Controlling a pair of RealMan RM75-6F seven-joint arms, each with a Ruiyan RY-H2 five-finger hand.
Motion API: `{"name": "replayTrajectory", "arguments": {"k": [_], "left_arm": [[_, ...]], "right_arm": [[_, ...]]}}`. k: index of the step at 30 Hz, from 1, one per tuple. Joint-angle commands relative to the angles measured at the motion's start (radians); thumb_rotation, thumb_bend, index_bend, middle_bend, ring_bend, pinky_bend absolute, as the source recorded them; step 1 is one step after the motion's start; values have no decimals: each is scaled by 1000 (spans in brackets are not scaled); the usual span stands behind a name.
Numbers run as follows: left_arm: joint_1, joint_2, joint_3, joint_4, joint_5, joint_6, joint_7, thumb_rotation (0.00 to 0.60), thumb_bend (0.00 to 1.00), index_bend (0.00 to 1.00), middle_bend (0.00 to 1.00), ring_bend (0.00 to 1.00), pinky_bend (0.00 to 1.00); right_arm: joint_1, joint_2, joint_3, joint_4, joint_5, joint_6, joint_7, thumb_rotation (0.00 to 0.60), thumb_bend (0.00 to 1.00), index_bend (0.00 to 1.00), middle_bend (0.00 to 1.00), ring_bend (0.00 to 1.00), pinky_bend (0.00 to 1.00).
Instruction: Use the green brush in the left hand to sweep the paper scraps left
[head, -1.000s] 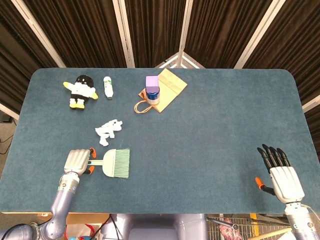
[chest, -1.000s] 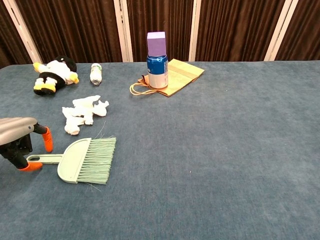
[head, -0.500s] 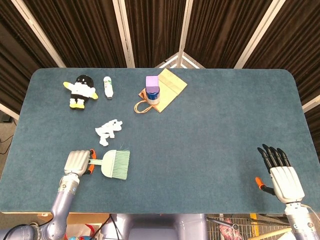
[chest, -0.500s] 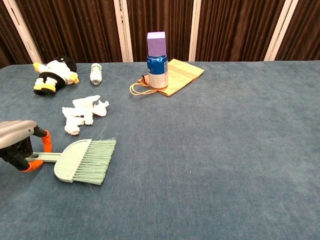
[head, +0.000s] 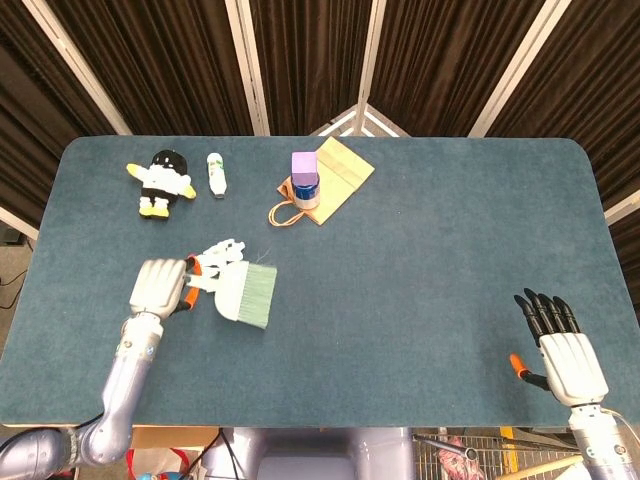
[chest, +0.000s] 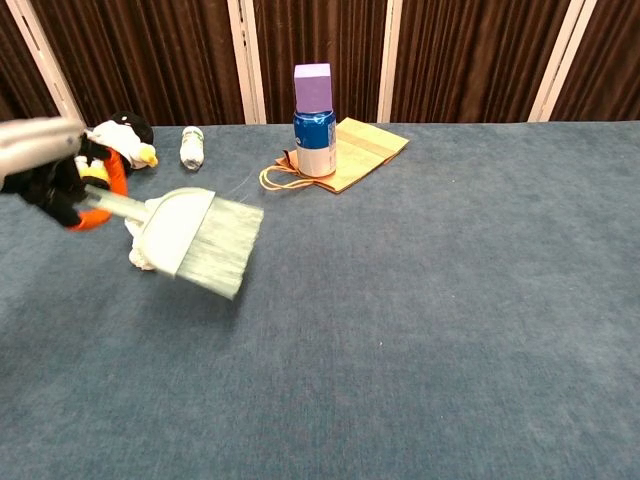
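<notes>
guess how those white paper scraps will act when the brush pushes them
The paper scraps look crumpled and thin, so probably very light and likely to scatter or tumble. The brush bristles look soft, so small bits may slip under.

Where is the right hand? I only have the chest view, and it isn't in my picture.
Observer: The head view shows the right hand by the near right corner of the table, fingers spread, holding nothing.
Operator: The brush covers most of the scraps for me. How do they sit against it?
Observer: From above, the paper scraps show just beyond the handle of the green brush, close to the left hand that grips it. The bristles lie to the right of the scraps and nearer the robot.
</notes>
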Motion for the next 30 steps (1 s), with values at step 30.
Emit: {"name": "replayTrajectory", "arguments": {"k": [30], "left_arm": [[-133,-28,29,413,-278,-44,71,600,654,782,1000,1000,1000]], "right_arm": [[1,3,6,-6,19,-10,11,600,321,0,0,0,11]]}}
